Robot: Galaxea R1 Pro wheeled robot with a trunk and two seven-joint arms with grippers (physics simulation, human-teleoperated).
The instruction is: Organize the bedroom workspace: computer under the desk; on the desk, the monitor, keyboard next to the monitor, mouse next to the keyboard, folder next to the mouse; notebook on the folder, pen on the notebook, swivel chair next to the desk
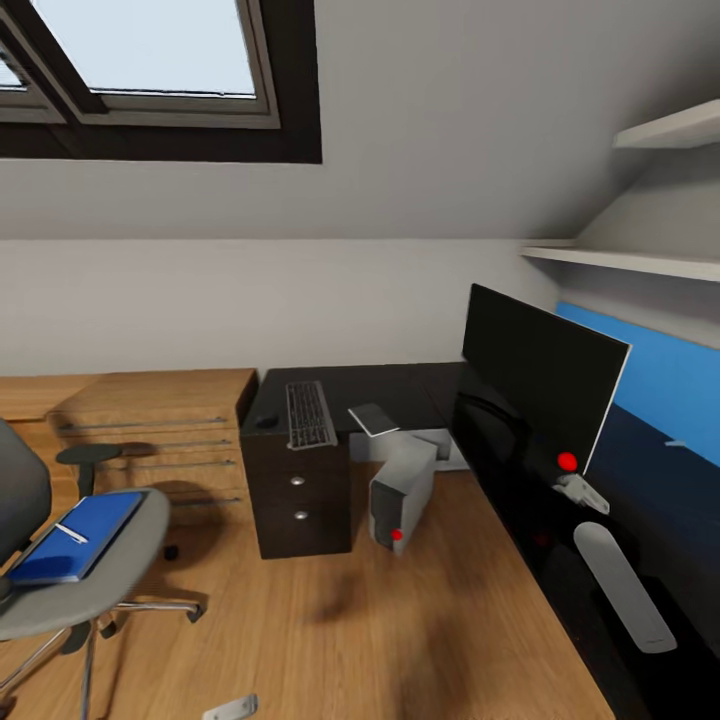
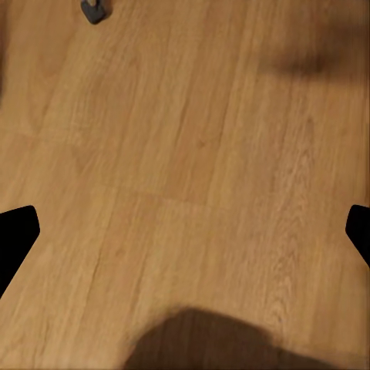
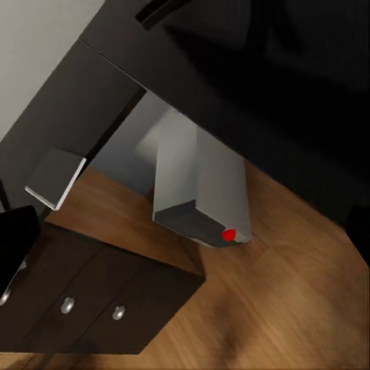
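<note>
The black desk (image 1: 400,385) runs along the wall and turns down the right side. On it lie the keyboard (image 1: 308,415), the dark mouse (image 1: 267,422) to its left, and the grey notebook (image 1: 373,418), which overhangs the front edge. The monitor (image 1: 540,375) stands on the right wing. Under the desk, tilted, sits the computer (image 1: 402,492) (image 3: 204,193). At the left, the swivel chair (image 1: 100,580) carries the blue folder (image 1: 85,525) with the white pen (image 1: 70,533) on top. My right gripper (image 1: 583,492) (image 3: 185,231) is open beside the desk's right wing. My left gripper (image 2: 185,231) is open above bare floor.
The desk's dark drawer unit (image 1: 300,505) (image 3: 100,301) stands left of the computer. A light wooden drawer chest (image 1: 150,430) sits between it and the chair. Shelves (image 1: 640,262) and a blue wall panel (image 1: 660,385) are behind the monitor. Wooden floor (image 1: 330,620) lies between chair and desk.
</note>
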